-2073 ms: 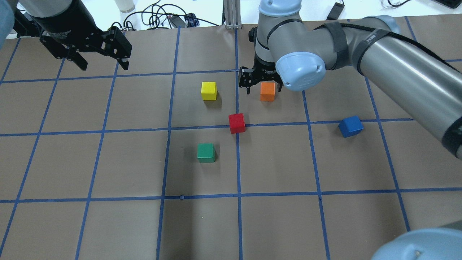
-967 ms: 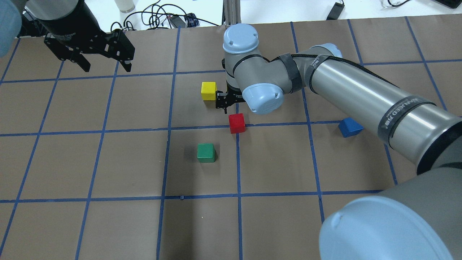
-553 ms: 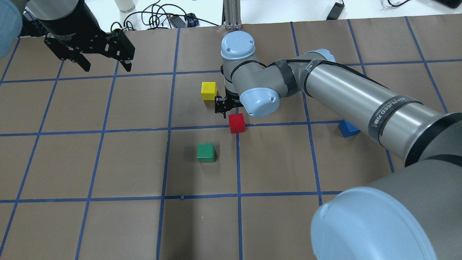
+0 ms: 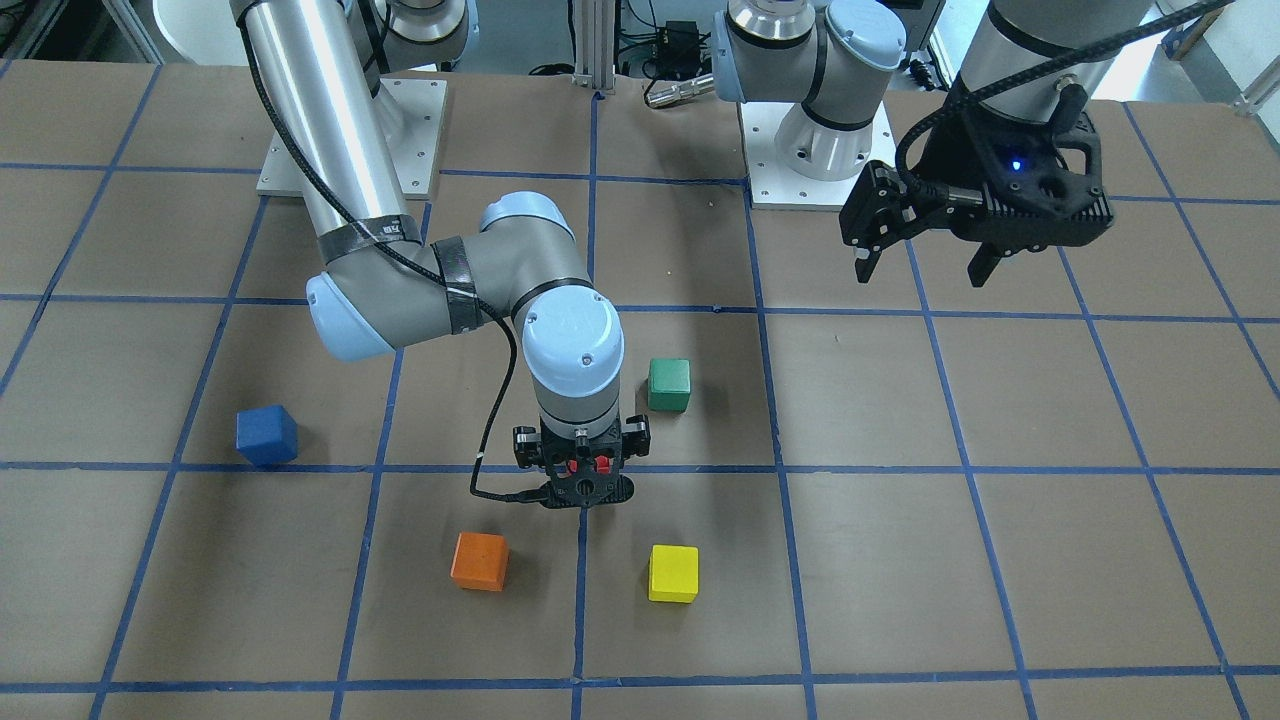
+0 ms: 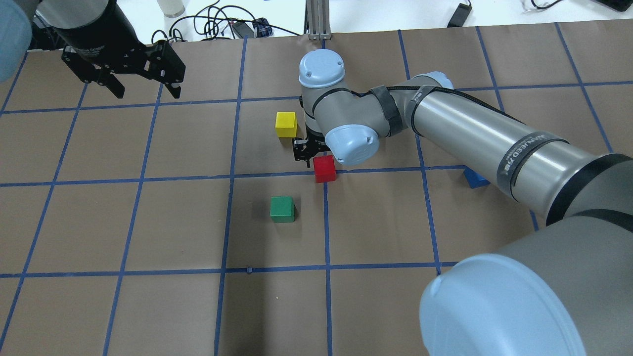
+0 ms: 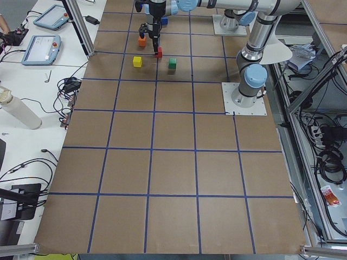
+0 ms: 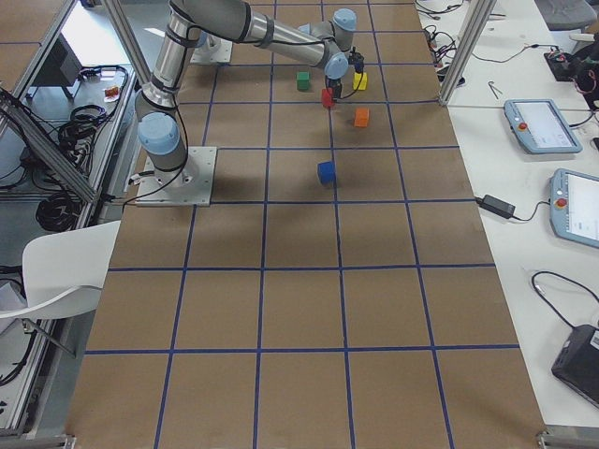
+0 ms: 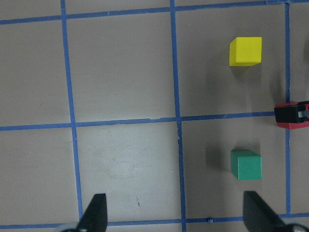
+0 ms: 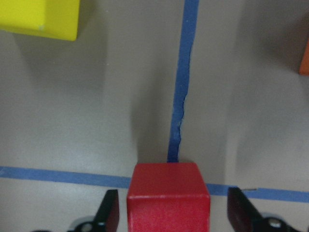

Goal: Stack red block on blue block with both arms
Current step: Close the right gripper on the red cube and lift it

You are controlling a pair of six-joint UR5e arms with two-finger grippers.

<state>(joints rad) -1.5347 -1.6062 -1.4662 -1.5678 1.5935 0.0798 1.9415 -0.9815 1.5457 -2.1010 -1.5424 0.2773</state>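
In the overhead view the red block, a plain matte cube of even colour, sits flat on the brown paper where two blue tape lines cross. The right gripper is largely hidden under its own wrist on the block's far side. The blue block shows only a corner from beneath the right arm, well apart from the red one. The left gripper hangs spread and empty over the far left of the table. The front-facing view shows the blue cube whole, alone and turned a little askew to the grid, with a green block, an orange block and a yellow block around the upright right gripper. From the right wrist, the red cube's clean top face lies between the spread fingers, a gap on each side, unpinched. From the left wrist it shows at the right edge, partly covered by black gripper parts.
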